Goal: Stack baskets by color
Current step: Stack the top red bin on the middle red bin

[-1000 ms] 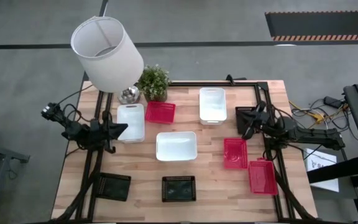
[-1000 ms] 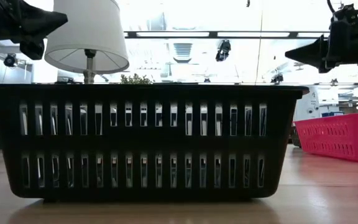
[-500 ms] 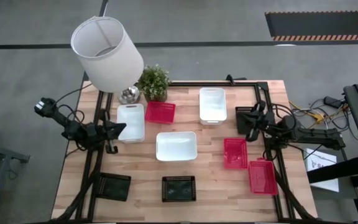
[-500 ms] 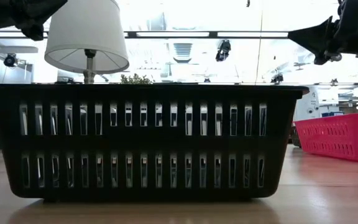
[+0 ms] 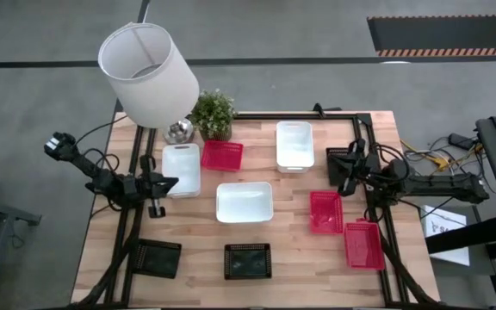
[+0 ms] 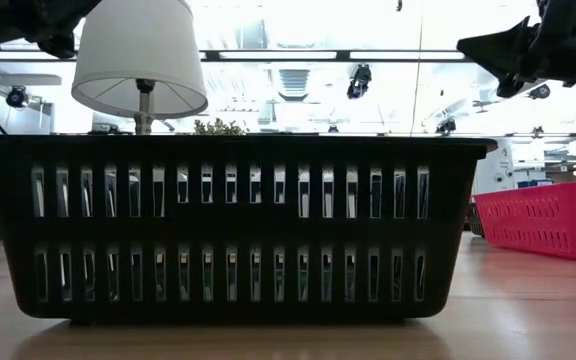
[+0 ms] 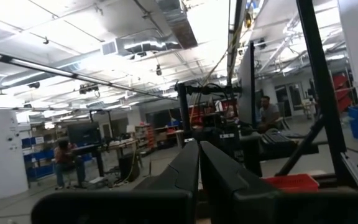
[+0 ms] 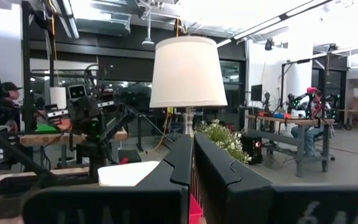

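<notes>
Wooden table [image 5: 291,258], baskets scattered and unstacked — both arms raised off it, claws clenched on nothing.

Since a second ago your left claw [image 5: 172,182] has risen slightly at the table's left edge, beside a white basket [image 5: 182,169]; your right claw [image 5: 334,168] has risen slightly, near a black basket [image 5: 341,158] at the right edge. No basket has moved, so you have made no headway on the stacks yet. White baskets: one at mid-table [image 5: 244,202], one at the back [image 5: 294,145], one by the left claw. Red baskets: one [image 5: 222,155] beside the plant [image 5: 213,113], two [image 5: 326,212] [image 5: 364,244] touching near the right edge. Two more black baskets [image 5: 159,257] [image 5: 248,261] sit along the front. Lamp [image 5: 148,73] stands at the back left.
</notes>
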Action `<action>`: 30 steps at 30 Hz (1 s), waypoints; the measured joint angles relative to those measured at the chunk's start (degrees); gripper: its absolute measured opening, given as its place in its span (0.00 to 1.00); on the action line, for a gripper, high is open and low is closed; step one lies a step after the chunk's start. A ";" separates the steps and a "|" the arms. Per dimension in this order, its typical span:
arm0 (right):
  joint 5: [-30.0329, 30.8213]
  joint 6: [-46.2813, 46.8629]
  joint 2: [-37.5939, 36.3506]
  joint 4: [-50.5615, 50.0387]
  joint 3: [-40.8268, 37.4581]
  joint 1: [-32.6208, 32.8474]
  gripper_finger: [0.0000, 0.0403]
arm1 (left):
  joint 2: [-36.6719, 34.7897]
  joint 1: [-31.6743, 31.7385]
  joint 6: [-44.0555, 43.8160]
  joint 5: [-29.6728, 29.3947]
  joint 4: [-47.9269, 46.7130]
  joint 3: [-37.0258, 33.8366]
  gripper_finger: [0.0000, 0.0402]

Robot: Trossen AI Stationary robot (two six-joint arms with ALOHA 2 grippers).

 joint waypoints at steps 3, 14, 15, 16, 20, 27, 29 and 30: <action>-0.02 0.13 2.55 1.98 0.00 0.01 0.02 | 0.84 0.00 -0.02 0.02 0.03 0.01 0.00; 0.14 0.37 9.35 5.97 3.02 0.00 0.02 | 3.00 0.00 -4.49 0.04 -0.16 0.01 0.00; 0.14 0.30 9.88 5.99 3.89 0.01 0.02 | 3.18 0.00 -4.50 0.04 -0.17 0.02 0.00; 0.14 0.01 10.46 6.00 4.79 0.00 0.02 | 3.31 0.00 -4.48 -0.01 -0.15 0.00 0.00; 0.14 -1.41 13.44 5.48 8.39 -0.01 0.02 | 3.86 0.00 -4.48 -0.05 -0.20 0.00 0.00; 0.14 -1.78 19.90 5.06 12.57 0.00 0.02 | 5.57 0.00 -4.52 -0.13 -0.24 0.00 0.00; 0.14 -1.92 21.76 5.03 13.55 0.01 0.02 | 5.89 0.00 -4.57 -0.15 -0.22 0.00 0.00; 0.14 -2.20 22.75 5.01 14.01 0.00 0.02 | 6.01 0.00 -4.57 -0.15 -0.24 0.00 0.00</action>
